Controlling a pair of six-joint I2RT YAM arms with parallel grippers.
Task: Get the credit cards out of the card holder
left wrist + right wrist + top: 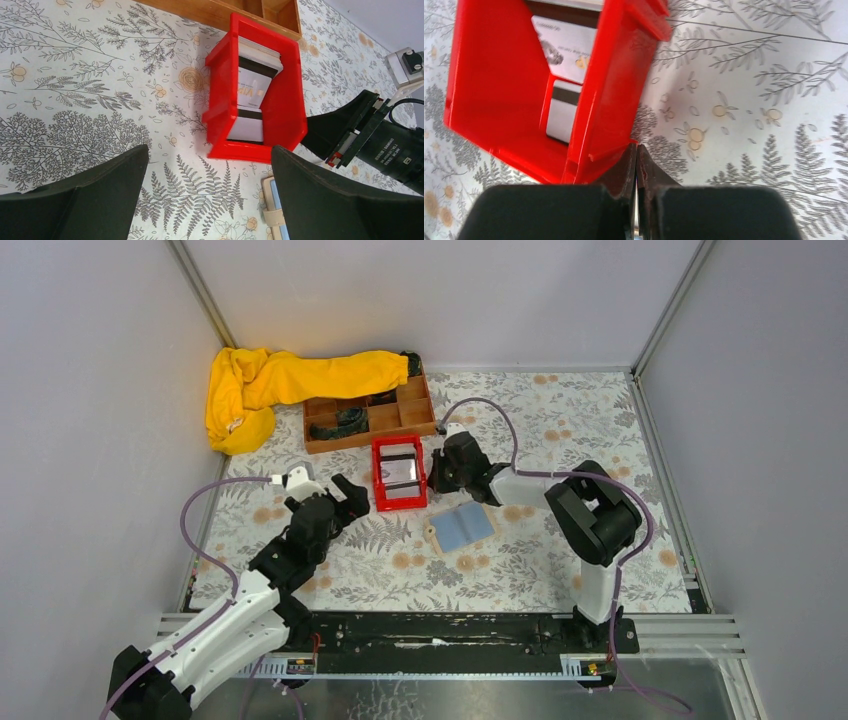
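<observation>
Credit cards (252, 95) part-hidden in red bin (220, 117) | left pincer (350, 495) spread | right pincer (636, 150) clenched empty | card holder (272, 216) cropped

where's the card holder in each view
top external: card holder lies near the centre, below-right of the red bin.
left wrist: only a corner shows at the bottom edge, below the red bin.
right wrist: not in view.
shared landmark: red bin, in all three.

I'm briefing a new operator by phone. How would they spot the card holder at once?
Find the red bin in the middle of the floral table. Just off its near right corner lies the card holder: flat, slate-blue with a tan edge, unlike the walled bin and the wooden tray.
</observation>
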